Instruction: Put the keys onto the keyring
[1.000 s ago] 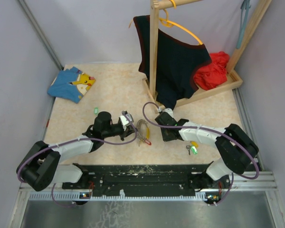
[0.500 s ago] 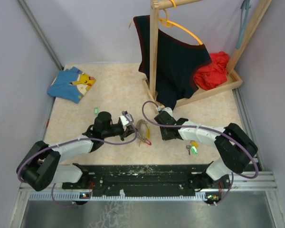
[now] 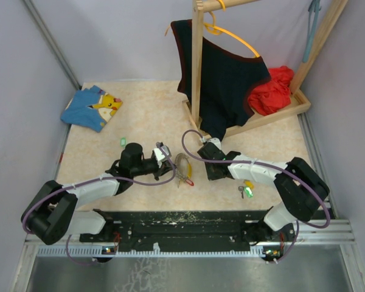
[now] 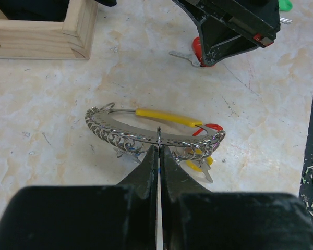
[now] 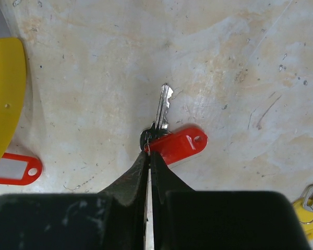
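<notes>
The keyring [image 4: 146, 130] is a silvery band with wire coils and a yellow sleeve, held up off the table; it also shows in the top view [image 3: 182, 167]. My left gripper [image 4: 159, 148] is shut on a thin wire ring of it. A red tag and a yellow-headed key [image 4: 201, 161] hang from its right end. My right gripper [image 5: 149, 152] is shut on the small ring of a silver key [image 5: 162, 109] with a red tag [image 5: 177, 146], low over the table. Part of the keyring's yellow loop [image 5: 5, 99] shows at the left of the right wrist view.
Loose green [image 3: 249, 193] and yellow [image 3: 249, 184] keys lie right of the right gripper, and a green one [image 3: 122, 142] lies at the left. A wooden rack base [image 4: 47, 41] with a dark garment [image 3: 225, 79] stands behind. Folded blue cloth [image 3: 91, 106] lies far left.
My right wrist has barely moved. The left arm and the keyring have not moved.
</notes>
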Action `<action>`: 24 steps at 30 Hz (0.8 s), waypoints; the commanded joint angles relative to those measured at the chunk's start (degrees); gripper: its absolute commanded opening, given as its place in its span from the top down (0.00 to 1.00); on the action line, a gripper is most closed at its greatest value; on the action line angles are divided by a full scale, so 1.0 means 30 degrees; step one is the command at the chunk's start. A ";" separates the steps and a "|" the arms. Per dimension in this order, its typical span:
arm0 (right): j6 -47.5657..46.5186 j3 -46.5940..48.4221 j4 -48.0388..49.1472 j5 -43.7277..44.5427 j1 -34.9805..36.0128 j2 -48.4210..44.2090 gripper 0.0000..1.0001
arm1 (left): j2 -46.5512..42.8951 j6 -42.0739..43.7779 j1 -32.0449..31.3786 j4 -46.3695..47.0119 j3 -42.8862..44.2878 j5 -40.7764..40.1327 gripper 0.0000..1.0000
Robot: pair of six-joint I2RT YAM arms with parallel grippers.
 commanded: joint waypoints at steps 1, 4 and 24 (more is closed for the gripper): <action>-0.0251 0.0773 0.0019 0.0115 -0.0040 -0.0471 1.00 | -0.0060 0.0368 -0.0094 0.0426 0.0286 0.0444 0.99; -0.0884 0.0592 0.0496 -0.0275 -0.0024 -0.1339 1.00 | -0.0169 0.0535 -0.0094 0.0418 0.0261 0.0480 0.99; -1.4061 -0.2617 0.9061 -0.6695 -0.0037 -0.8012 1.00 | -0.1470 0.4993 -0.0094 0.1971 -0.0475 0.1609 0.99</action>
